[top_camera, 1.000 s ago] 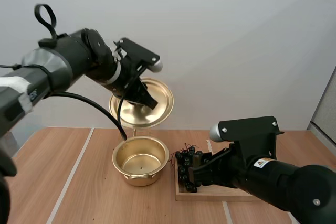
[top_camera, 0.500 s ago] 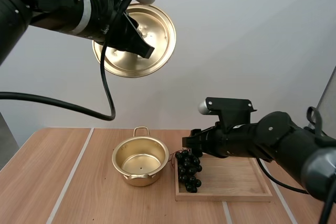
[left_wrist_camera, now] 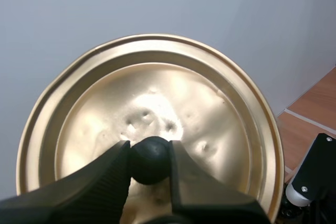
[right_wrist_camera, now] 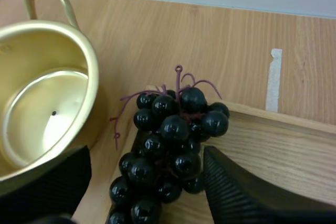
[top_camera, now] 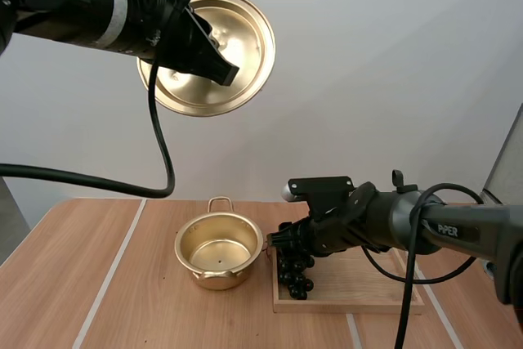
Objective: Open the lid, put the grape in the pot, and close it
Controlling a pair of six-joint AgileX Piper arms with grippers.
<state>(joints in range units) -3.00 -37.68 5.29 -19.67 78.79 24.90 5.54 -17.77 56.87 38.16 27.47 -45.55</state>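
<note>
At the left edge of the wooden tray (top_camera: pixel 368 298) lies the bunch of grapes (top_camera: pixel 294 271) (right_wrist_camera: pixel 173 148), dark berries with thin purple stems, partly overhanging that edge toward the pot (top_camera: pixel 219 249) (right_wrist_camera: pixel 42 103). The right gripper (top_camera: pixel 283 243) (right_wrist_camera: pixel 146 153) stands over the bunch with its jaws wide. One finger is on the tray side, close against the berries, and the other is above the pot's rim, apart from them. The right arm (top_camera: pixel 392 222) reaches in low and nearly level from the right, crossing above the tray's far-left corner.

The pot sits uncovered and empty on the table (top_camera: pixel 106 275) (right_wrist_camera: pixel 147 35), just beside the tray's left edge, one loop handle turned to the table's far edge. The lid (top_camera: pixel 245 30) (left_wrist_camera: pixel 210 103) hangs high above the table, well apart from the pot, tilted steeply with its knobbed face toward the high camera. The left gripper (top_camera: pixel 216 63) (left_wrist_camera: pixel 150 150) has its jaws narrow, pinching the lid's black knob (left_wrist_camera: pixel 150 160) between the fingertips. The left arm (top_camera: pixel 73 6) comes in raised from the left.

Bare table extends from the pot to the left edge. The tray's right half is bare wood, and the space directly over the pot's mouth is open.
</note>
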